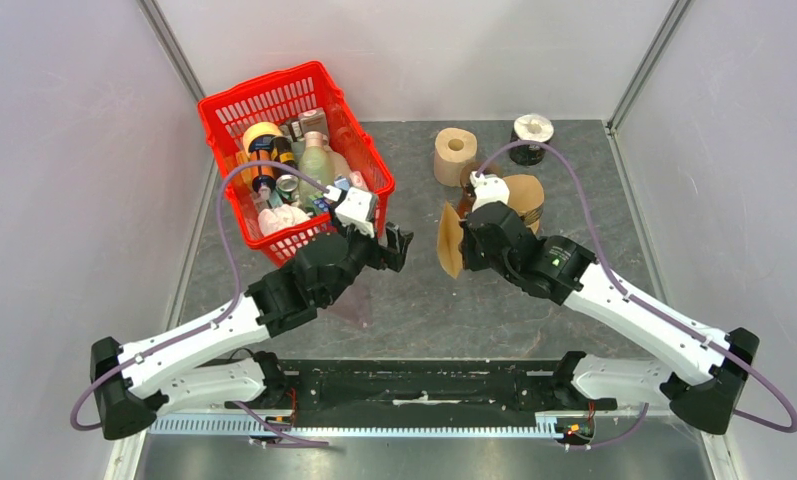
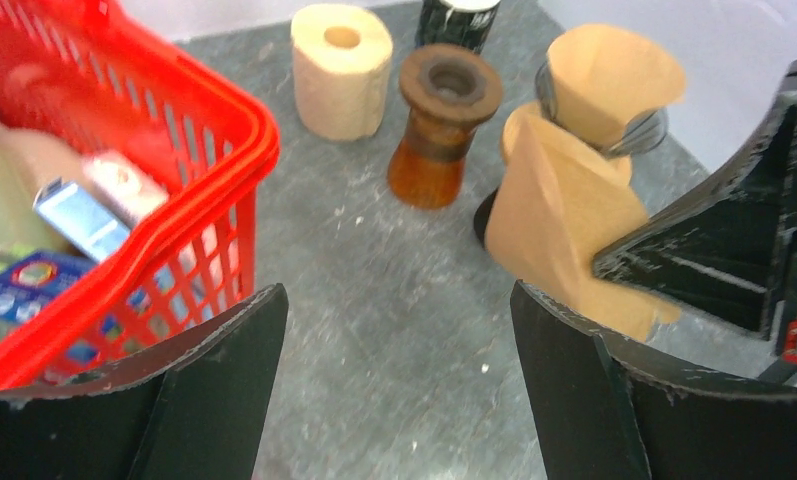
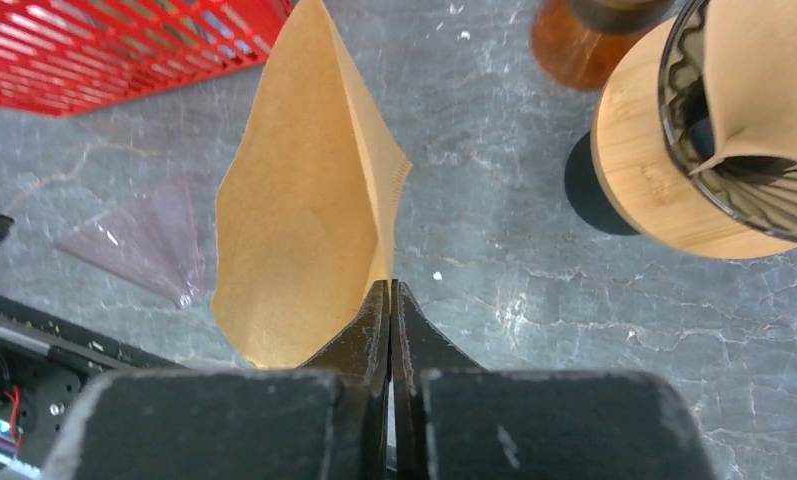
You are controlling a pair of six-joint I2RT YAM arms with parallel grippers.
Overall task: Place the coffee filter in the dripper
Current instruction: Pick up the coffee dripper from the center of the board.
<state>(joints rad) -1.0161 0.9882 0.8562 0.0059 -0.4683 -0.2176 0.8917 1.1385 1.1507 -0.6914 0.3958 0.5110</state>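
the coffee filter (image 3: pixel 304 200) is pinched in the right end effector (image 3: pixel 391 290); it is best lowered point-first over the dripper (image 3: pixel 644 170). the left end effector (image 2: pixel 396 300) is held wide, empty.

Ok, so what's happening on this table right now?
Two robot arms are working on getting a coffee filter into a dripper. The right claw is pinched shut on the edge of a brown paper filter, holding it off the table just left of the wooden-collared dripper, not in it yet. A brown paper already seems to sit inside that dripper. The left claw is open and empty, hovering between the red basket and the filter.
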